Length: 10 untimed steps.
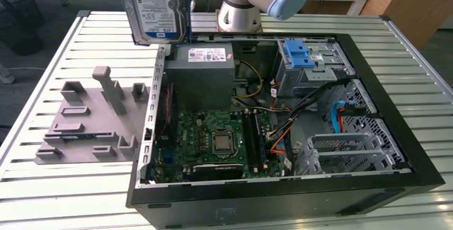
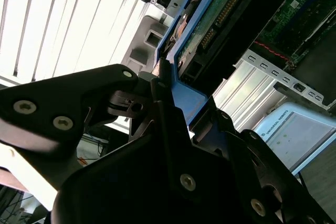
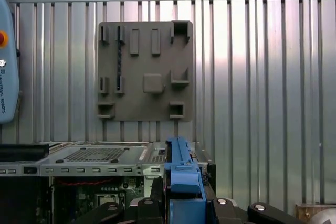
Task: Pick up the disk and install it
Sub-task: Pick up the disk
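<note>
- The gripper (image 2: 181, 106) is clamped narrow on the disk (image 1: 152, 10). In the second wrist view its dark fingers (image 2: 165, 124) press on either side of the blue carrier frame (image 2: 191, 98).
- In the exterior view the disk hangs upright in the upper left of the frame, label facing out. It is clear of the slatted surface (image 1: 63, 198), above the upper-left corner of the open computer case (image 1: 247, 201).
- A grey fixture plate (image 1: 85, 124) lies on the surface at the exterior view's left, just beside the case.
- Inside the case, a grey power supply (image 1: 201, 76) sits just below the disk in the frame. The green motherboard (image 1: 212, 134) is lower down, and a blue latch (image 1: 301, 55) is towards the upper right.
</note>
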Each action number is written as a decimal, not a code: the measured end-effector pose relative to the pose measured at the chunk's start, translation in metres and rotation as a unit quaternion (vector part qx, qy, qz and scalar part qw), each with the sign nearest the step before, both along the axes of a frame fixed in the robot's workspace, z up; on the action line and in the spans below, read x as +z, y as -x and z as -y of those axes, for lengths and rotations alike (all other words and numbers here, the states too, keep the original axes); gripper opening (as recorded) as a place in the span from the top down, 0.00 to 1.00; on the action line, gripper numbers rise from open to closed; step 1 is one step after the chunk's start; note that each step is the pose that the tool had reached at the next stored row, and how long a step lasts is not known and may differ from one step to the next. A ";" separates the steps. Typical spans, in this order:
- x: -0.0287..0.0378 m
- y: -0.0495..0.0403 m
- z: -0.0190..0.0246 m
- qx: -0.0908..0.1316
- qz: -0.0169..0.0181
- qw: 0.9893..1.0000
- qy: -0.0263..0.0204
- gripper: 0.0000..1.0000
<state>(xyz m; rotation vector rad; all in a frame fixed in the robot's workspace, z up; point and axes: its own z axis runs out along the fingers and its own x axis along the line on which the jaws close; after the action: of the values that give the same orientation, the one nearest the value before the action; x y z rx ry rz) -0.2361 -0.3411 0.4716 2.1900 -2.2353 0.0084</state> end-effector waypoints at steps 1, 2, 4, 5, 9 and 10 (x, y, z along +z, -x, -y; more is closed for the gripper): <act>0.0000 -0.0008 0.0001 0.000 0.000 1.000 0.000 0.64; 0.0000 -0.0016 0.0002 0.000 0.000 1.000 0.000 0.64; 0.0000 -0.0032 0.0004 0.000 0.000 1.000 0.000 0.64; 0.0000 -0.0040 0.0004 0.000 0.000 1.000 0.000 0.64; 0.0000 -0.0070 0.0008 0.000 0.000 1.000 0.000 0.64; 0.0000 -0.0079 0.0008 0.000 0.000 1.000 0.000 0.64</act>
<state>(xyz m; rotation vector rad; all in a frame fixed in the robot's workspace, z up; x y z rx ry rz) -0.2283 -0.3419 0.4717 2.1899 -2.2353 0.0084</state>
